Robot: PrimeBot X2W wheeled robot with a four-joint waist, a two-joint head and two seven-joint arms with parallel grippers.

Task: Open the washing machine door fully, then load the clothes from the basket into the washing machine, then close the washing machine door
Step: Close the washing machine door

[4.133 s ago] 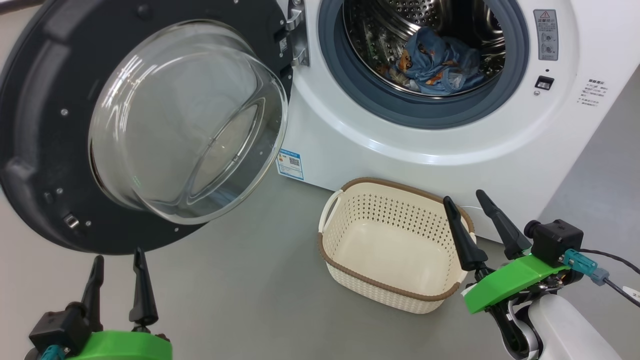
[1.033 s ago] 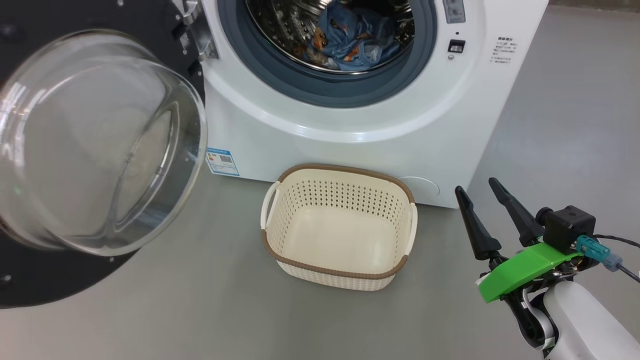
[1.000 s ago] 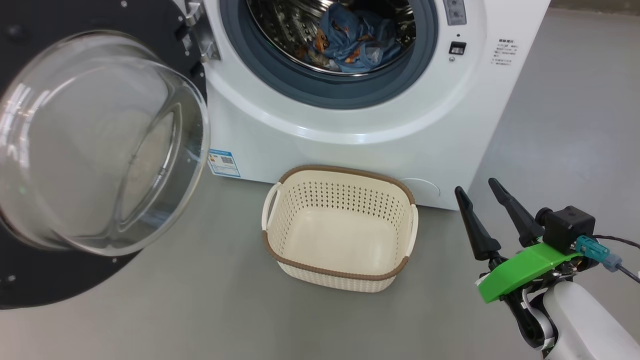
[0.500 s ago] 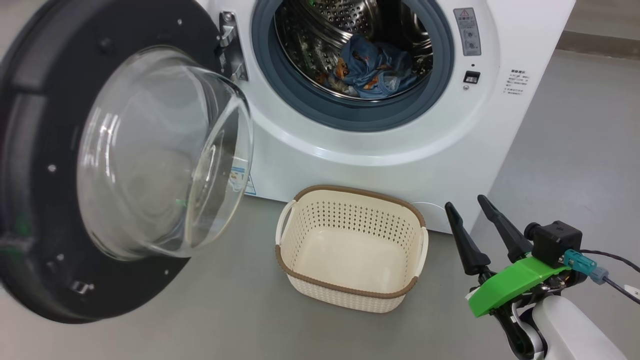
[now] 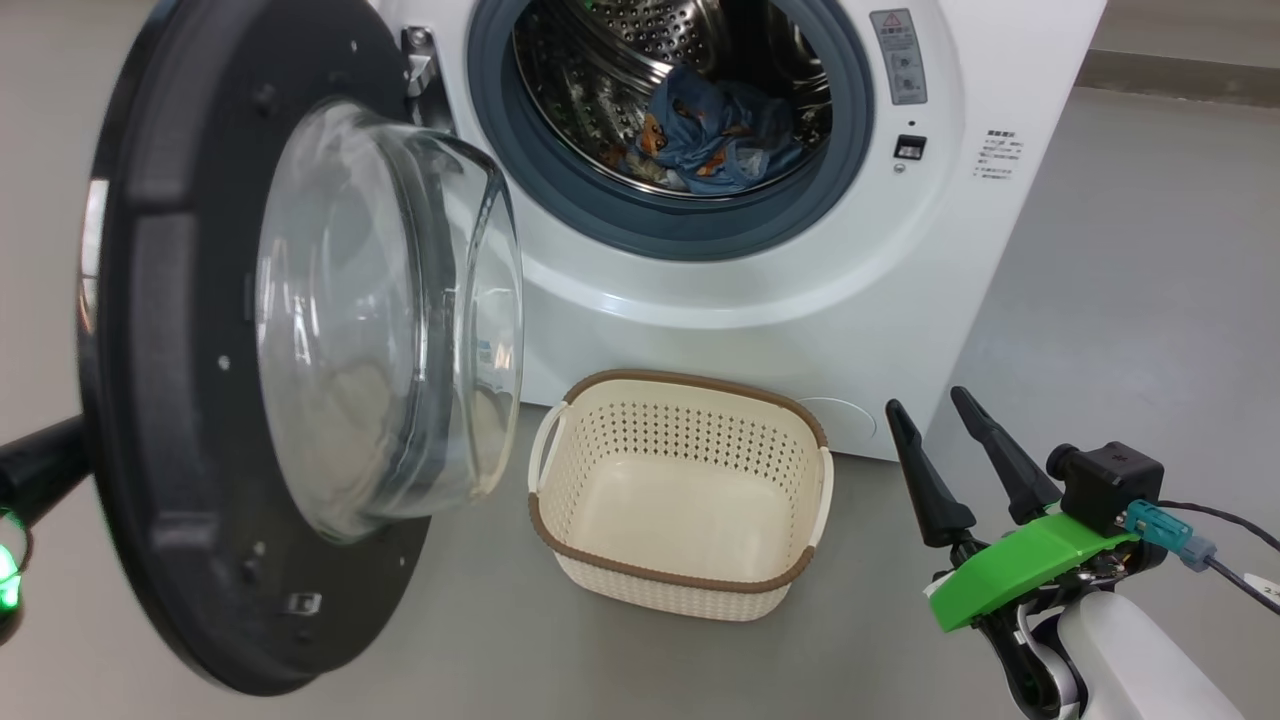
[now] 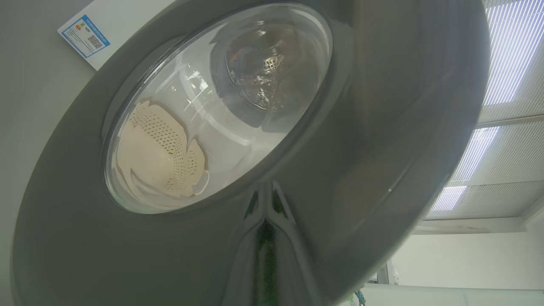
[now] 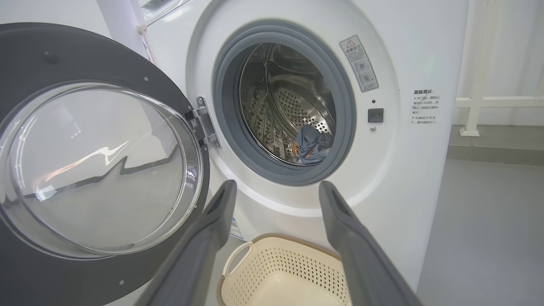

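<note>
Black and glossy, the washing machine door (image 5: pixel 180 400) is standing part-way open on its left-hand hinge, with the clear glass bowl (image 5: pixel 390 320) bulging towards the basket. Behind it the washing machine (image 5: pixel 700 320) is gaping wide, and the clothes (image 5: pixel 715 135), light blue with orange-red figures, are lying in a heap at the bottom of the steel drum (image 5: pixel 610 80). On the grey floor (image 5: pixel 1120 300), just in front of the machine, the basket (image 5: pixel 690 440) is sitting upright with its cream bottom showing bare. Over on the door's outer side, the left gripper (image 6: pixel 264 225) is showing fingers closed tight together, tips right against the shiny face and meeting their own reflection, gripping nothing. At the lower right, the right gripper (image 5: pixel 924 400) is hovering beside the basket, jaws spread wide and holding nothing, fingers pointing up towards the machine.
</note>
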